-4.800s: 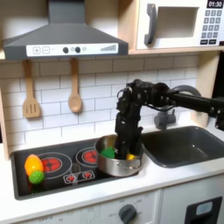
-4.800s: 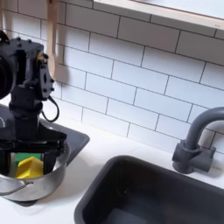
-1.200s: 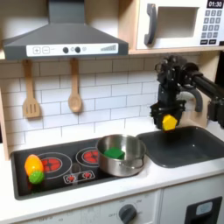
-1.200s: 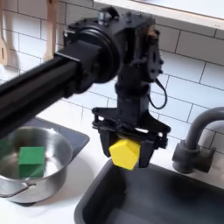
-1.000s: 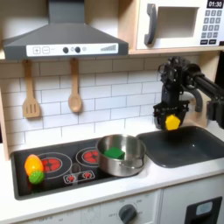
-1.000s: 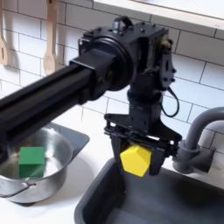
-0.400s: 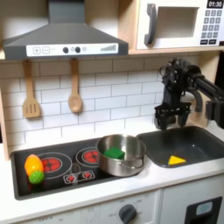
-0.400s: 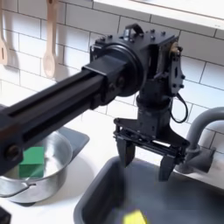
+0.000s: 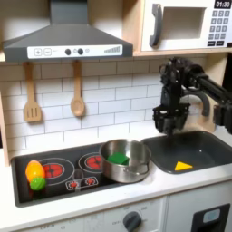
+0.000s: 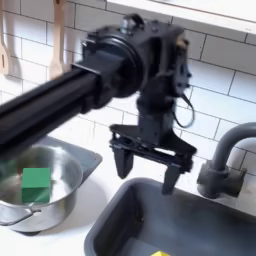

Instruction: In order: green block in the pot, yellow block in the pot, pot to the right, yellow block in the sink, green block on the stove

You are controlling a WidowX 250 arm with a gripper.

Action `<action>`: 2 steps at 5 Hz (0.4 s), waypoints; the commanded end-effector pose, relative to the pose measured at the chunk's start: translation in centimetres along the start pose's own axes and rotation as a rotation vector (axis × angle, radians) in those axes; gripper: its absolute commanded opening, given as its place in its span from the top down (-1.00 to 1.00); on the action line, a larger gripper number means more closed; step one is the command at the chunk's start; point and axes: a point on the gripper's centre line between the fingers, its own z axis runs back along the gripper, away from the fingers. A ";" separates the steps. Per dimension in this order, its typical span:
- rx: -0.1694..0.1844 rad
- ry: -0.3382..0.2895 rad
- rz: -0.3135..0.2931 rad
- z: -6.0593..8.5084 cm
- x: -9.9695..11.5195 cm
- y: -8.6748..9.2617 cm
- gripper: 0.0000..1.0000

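In the first exterior view, the stove (image 9: 63,172) fills the lower left of the frame, its 2 red burner rings showing, with a rounded yellow, orange and green toy fruit (image 9: 35,173) near its left edge. The pot (image 9: 124,159) sits at the stove's right end, just beside the sink (image 9: 208,154), and the green block (image 9: 117,158) lies inside it. The yellow block (image 9: 184,166) rests on the sink floor, at lower right of the frame. In the second exterior view, the pot (image 10: 62,185) is at lower left with the green block (image 10: 37,184) in it, and a sliver of yellow block (image 10: 160,253) shows at the bottom edge, inside the sink (image 10: 225,228). The gripper (image 10: 146,164) hangs above the sink's left rim, fingers spread wide and holding nothing; in the first exterior view the gripper (image 9: 169,120) is at right centre, above the sink. The faucet (image 10: 226,158) stands at right in the second exterior view. On the tiled back wall in the first exterior view hang 2 wooden utensils (image 9: 55,93).
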 end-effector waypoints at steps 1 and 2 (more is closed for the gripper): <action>0.066 0.043 0.150 1.8 -1.2 3.7 -1.00; 0.090 0.038 0.224 2.9 -2.4 6.0 -1.00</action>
